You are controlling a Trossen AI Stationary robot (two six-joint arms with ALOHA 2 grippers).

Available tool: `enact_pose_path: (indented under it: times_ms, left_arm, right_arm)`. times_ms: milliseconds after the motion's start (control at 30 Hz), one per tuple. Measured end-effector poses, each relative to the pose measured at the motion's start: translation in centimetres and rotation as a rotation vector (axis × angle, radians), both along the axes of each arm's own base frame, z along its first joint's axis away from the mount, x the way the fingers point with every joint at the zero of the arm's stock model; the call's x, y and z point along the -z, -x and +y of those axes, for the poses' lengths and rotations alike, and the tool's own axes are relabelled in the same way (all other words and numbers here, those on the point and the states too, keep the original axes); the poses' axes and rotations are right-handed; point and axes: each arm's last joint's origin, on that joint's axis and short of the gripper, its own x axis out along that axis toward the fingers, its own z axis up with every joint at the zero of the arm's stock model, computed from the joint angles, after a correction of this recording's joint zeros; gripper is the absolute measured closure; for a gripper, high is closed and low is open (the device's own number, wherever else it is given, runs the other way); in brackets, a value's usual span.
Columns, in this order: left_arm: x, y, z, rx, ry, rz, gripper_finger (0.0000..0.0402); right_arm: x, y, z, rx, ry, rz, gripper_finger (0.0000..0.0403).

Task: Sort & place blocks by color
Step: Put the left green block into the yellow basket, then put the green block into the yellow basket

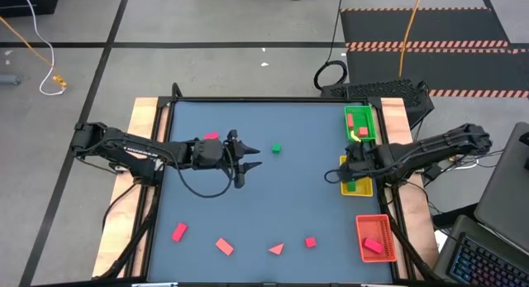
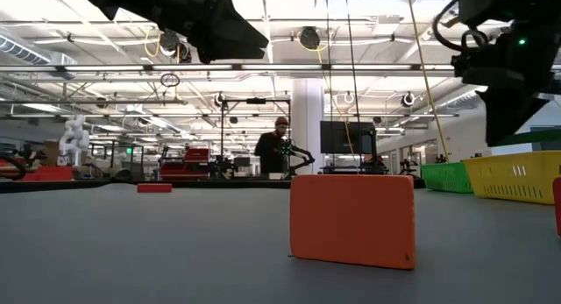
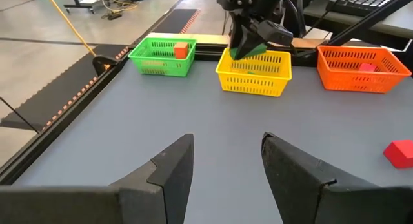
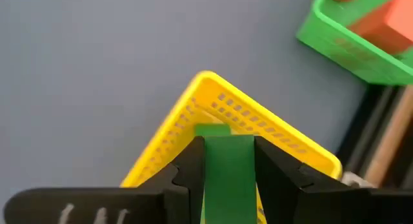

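Observation:
My right gripper (image 1: 341,173) hangs over the yellow tray (image 1: 357,186) at the table's right edge, shut on a green block (image 4: 227,175). My left gripper (image 1: 250,166) is open and empty near the table's middle, just left of a small green cube (image 1: 275,147) that lies on the table. A pink block (image 1: 211,136) sits beside the left arm. Several red blocks (image 1: 224,246) lie along the near edge. One of them stands close to the low camera (image 2: 352,218). My right gripper pinches the green block (image 4: 227,161) between its two fingers, one finger (image 4: 187,166) on each of two opposite sides. The fingers come from above, slanting down (image 3: 248,48). The block is lifted clear above the yellow tray's corner (image 4: 206,88).
A green tray (image 1: 359,123) on the far right holds red and orange blocks (image 3: 182,50). A red tray (image 1: 374,237) on the near right holds a pink block (image 1: 374,246). A keyboard and a laptop sit beyond the right edge. A person stands far behind (image 2: 276,151).

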Motion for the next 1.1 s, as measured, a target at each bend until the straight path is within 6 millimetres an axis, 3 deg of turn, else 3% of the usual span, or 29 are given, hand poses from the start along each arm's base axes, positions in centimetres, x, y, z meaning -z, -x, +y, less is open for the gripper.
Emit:
enact_pose_path:
  times_ms: [100,367,633,800,967,1100]
  left_arm:
    - [0.0,0.0,0.0,0.0,0.0,0.0,0.0218]
    - [0.0,0.0,0.0,-0.003,0.007,-0.002,0.0218]
    - [0.4,0.2,0.2,-0.067,-0.006,0.045,0.0217]
    - [1.2,0.5,1.2,-0.159,0.021,0.113,0.0217]
    - [1.5,0.8,2.5,-0.233,0.08,0.138,0.0217]
    - [1.8,1.0,3.4,-0.289,0.131,0.151,0.0217]
  right_arm:
    - [0.0,0.3,0.2,0.026,0.0,0.009,0.0298]
    - [0.2,0.4,0.7,0.013,-0.025,0.005,0.0204]
    - [1.0,-0.1,0.8,-0.076,-0.007,-0.031,0.0172]
    - [0.3,-1.9,0.9,-0.212,0.073,-0.205,0.0171]
    - [-1.6,-4.8,1.1,-0.412,0.18,-0.461,0.017]
    - [-2.3,-7.1,0.5,-0.493,0.288,-0.555,0.017]
